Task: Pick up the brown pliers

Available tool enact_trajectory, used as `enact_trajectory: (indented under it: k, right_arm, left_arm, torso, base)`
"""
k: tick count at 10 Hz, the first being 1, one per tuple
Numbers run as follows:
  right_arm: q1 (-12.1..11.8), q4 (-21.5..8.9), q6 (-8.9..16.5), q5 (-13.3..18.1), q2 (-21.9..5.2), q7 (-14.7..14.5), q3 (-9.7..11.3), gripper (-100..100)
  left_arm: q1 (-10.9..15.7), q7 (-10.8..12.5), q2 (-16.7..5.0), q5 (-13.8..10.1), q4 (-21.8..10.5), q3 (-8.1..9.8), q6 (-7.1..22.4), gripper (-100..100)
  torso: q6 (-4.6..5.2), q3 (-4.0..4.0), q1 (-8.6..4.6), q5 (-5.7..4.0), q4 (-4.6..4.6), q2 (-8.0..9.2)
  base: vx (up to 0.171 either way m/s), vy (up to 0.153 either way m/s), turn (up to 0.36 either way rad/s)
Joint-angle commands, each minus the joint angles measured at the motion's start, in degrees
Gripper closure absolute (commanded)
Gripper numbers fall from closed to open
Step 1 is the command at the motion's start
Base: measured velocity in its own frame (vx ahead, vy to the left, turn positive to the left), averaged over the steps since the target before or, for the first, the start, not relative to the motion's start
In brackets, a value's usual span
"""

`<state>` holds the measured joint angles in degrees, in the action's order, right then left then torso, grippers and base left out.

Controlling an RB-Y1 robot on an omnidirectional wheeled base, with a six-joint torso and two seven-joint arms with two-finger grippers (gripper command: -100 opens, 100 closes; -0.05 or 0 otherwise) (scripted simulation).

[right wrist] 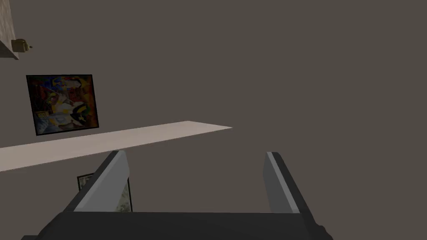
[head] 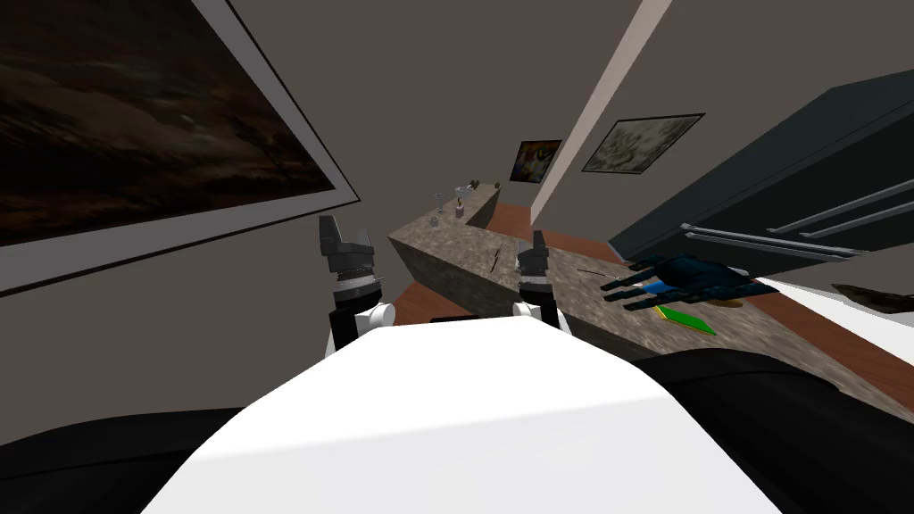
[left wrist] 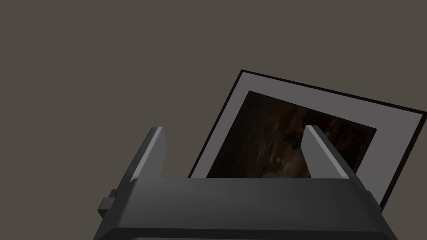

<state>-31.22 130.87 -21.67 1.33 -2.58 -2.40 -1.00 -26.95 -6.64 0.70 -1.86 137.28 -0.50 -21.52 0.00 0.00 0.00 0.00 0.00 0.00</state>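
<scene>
A thin, dark brown, pliers-like tool point(head: 496, 257) lies on the speckled stone counter point(head: 580, 308) in the head view. My right gripper point(head: 538, 241) is raised just to the right of it, above the counter top. In the right wrist view that gripper point(right wrist: 196, 183) stands open with nothing between its fingers and points at a wall. My left gripper point(head: 344, 239) is held up to the left of the counter's near end, off its edge. Its wrist view shows this gripper point(left wrist: 233, 154) open and empty too.
A dark blue rack-like object point(head: 692, 278) lies on the counter to the right, with a green flat item point(head: 687, 319) beside it. Another thin dark item point(head: 596, 270) lies between. Glasses point(head: 437, 210) stand on the far counter. A dark cabinet point(head: 785, 187) rises at right.
</scene>
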Motion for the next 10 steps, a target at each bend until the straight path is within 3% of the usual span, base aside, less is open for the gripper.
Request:
enact_trajectory:
  k: [1,3,10]
  right_arm:
    - [0.4,-1.0,0.1,0.9,-1.7,-1.0,-0.7,-100]
    - [1.2,-3.3,0.5,3.0,-3.3,-3.6,-2.3,-100]
    - [3.6,-9.4,1.4,8.7,-4.6,-10.5,-6.9,-100]
  left_arm:
    - [0.0,0.0,0.0,0.0,0.0,0.00,0.0,0]
    - [0.0,0.0,0.0,0.0,0.0,0.00,0.0,0]
    - [0.0,0.0,0.0,0.0,0.0,0.00,0.0,0]
  torso:
    - [0.00,0.00,0.00,0.00,0.00,0.00]
    - [0.00,-0.09,0.19,0.04,-0.03,-0.17]
    - [0.00,-0.13,0.24,0.06,-0.05,-0.22]
  base:
    - [0.021,0.027,-0.026]
    - [0.058,0.078,-0.060]
    - [0.052,0.071,-0.043]
